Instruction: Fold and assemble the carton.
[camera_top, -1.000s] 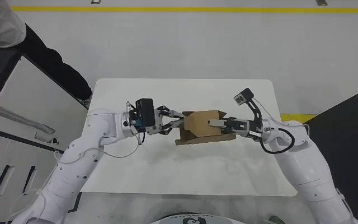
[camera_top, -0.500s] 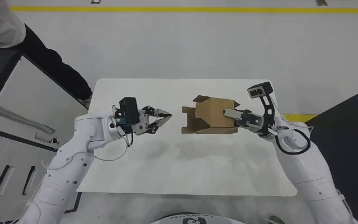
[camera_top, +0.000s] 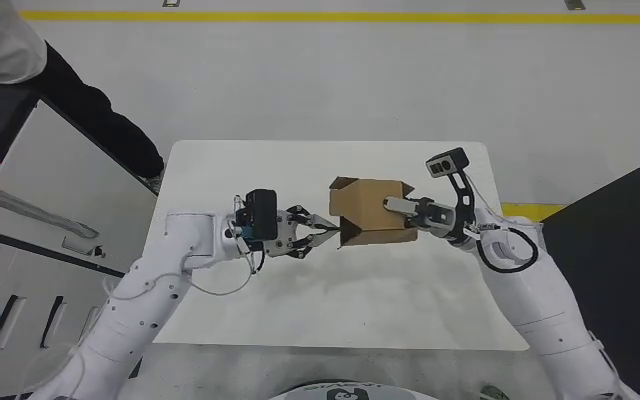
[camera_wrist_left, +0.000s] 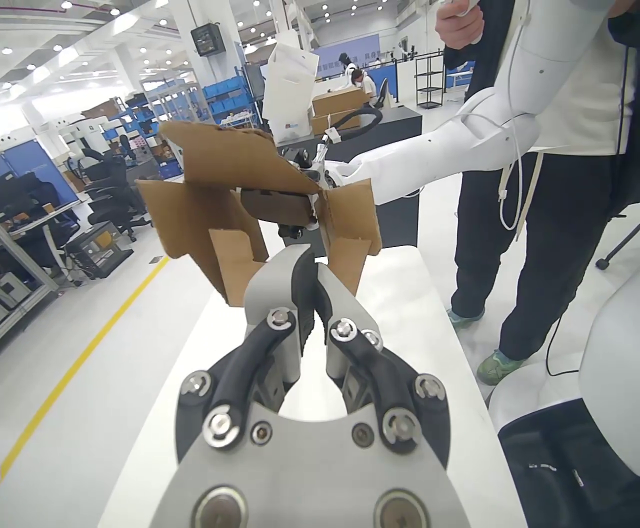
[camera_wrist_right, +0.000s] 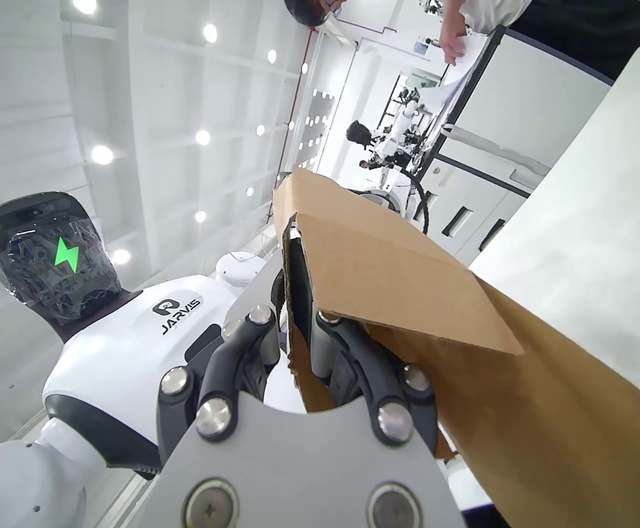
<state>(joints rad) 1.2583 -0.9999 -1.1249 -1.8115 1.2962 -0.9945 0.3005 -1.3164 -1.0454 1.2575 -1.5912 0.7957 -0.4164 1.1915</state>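
Midway through the job: my right gripper (camera_wrist_right: 300, 280) pinches one wall of the carton (camera_top: 368, 205) at its right-hand end and holds it over the right half of the table (camera_top: 300, 300), toward the far side. From my left wrist view the carton appears to hang clear of the tabletop, though I cannot be sure. My left gripper (camera_wrist_left: 309, 257) sits just beside the carton's near left corner, its jaws pressed together on nothing, their tips a little short of the cardboard.

By my reckoning the first stage is done. The flat blank has been opened into a squared sleeve, its top panel level and its side walls standing. What is left is the closing: the end flaps (camera_wrist_left: 190, 220) at the left mouth splay outward in all directions, one jutting up and over, two hanging down with notched edges, none tucked or locked. The flap beside my right jaws also sticks out unfolded.

The carton is plain brown corrugated board, thin and light, with rough cut edges and clear creases. It looks a little skewed rather than truly square, and I judge it will flex easily under a push on a flap unless the far end is held firm.
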